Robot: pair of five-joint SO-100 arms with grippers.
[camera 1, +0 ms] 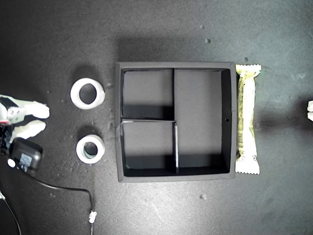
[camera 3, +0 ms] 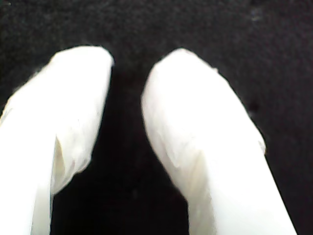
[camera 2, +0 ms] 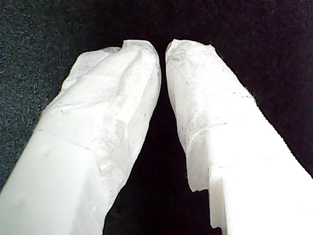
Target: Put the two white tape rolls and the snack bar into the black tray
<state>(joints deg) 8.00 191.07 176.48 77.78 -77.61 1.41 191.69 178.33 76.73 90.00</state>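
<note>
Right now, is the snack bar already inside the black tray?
No, the snack bar lies on the table just outside the black tray, along its wall on the exterior view's right.

A dark speckled table carries everything. A thin black cable trails across it near the exterior view's lower-left corner, with a small white piece on it.

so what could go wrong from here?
1. The snack bar lies tight against the tray wall, leaving little room for a finger on that side; a grasp may push it away or jam.
2. The two tape rolls sit close together; reaching for one may knock the other.
</note>
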